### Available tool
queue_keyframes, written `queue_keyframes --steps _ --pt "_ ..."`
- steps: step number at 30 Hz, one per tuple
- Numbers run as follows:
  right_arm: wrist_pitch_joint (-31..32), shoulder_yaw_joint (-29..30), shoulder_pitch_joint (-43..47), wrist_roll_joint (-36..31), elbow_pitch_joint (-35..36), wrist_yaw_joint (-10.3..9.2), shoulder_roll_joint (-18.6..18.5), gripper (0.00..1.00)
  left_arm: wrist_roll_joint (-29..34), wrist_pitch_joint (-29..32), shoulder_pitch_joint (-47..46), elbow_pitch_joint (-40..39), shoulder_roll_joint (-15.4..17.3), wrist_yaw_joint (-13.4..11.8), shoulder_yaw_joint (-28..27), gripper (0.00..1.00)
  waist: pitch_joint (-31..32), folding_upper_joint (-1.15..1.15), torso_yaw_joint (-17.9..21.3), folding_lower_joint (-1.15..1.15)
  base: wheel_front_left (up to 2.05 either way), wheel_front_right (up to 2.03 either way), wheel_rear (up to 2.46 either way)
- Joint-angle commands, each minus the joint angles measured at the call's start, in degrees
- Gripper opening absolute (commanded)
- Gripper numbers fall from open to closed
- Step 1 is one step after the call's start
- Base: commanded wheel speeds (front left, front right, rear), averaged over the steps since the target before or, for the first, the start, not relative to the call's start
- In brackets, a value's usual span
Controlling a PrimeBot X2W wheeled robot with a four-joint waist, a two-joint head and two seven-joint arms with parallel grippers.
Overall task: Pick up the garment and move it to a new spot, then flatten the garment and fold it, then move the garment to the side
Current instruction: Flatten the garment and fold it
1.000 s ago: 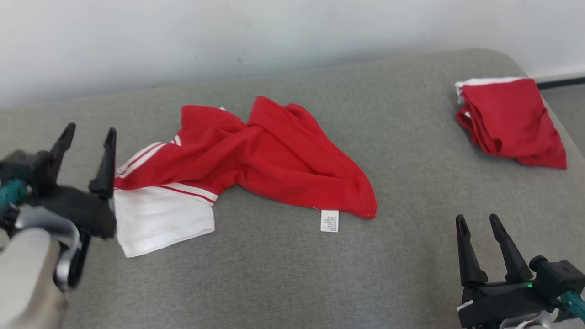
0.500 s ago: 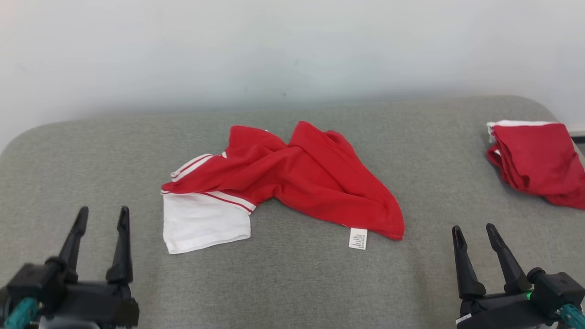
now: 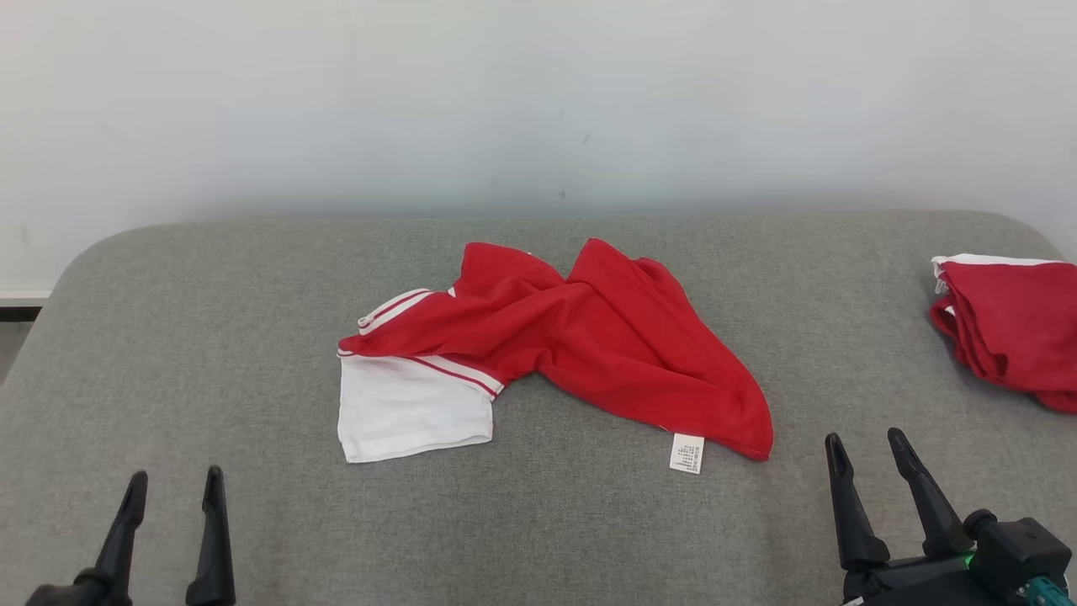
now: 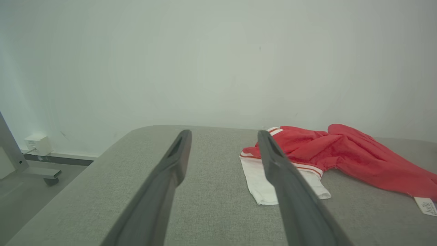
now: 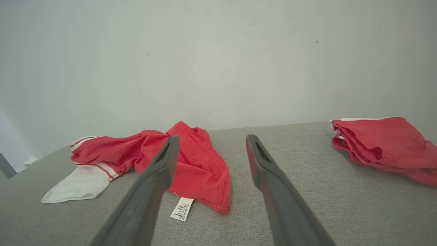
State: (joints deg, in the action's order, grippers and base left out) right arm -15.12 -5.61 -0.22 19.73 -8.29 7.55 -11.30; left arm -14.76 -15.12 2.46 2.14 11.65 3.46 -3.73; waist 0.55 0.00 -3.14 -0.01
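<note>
The crumpled red-and-white garment [image 3: 589, 345] lies at the middle of the grey worktop [image 3: 210, 337], with its white part to the left and its label [image 3: 687, 454] at the near edge. The left pincer [image 3: 177, 473] and the right pincer [image 3: 864, 435] hover nearer the front, both wide and empty, clear of the garment. A folded red cloth [image 3: 1010, 328] lies at the far right.
</note>
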Motion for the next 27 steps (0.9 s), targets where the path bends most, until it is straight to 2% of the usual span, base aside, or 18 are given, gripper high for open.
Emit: queue_keyframes --steps 1,10,18,27 --pt "0.0 0.2 0.5 -0.5 0.0 -0.15 -0.1 1.00 1.1 0.0 1.2 0.5 -0.5 0.2 -0.5 1.00 0.1 0.00 -0.3 0.01 0.00 0.00 0.00" --pt "0.0 1.7 2.2 -1.2 0.3 -0.15 0.4 1.00 3.5 0.0 1.6 2.3 -2.0 1.7 -2.2 1.00 0.4 0.00 -0.5 0.01 0.00 0.00 0.00" --pt "0.0 2.0 2.8 -1.8 0.2 -0.15 -0.1 1.00 3.2 0.0 -1.4 5.3 -0.3 3.5 -0.3 1.00 0.2 0.00 0.4 0.01 0.00 0.00 0.00" --pt "0.0 2.3 2.4 -1.5 -0.3 -0.15 -0.4 1.00 2.3 0.0 -2.6 7.1 0.1 4.0 0.1 1.00 -0.1 0.00 1.4 0.01 0.00 0.00 0.00"
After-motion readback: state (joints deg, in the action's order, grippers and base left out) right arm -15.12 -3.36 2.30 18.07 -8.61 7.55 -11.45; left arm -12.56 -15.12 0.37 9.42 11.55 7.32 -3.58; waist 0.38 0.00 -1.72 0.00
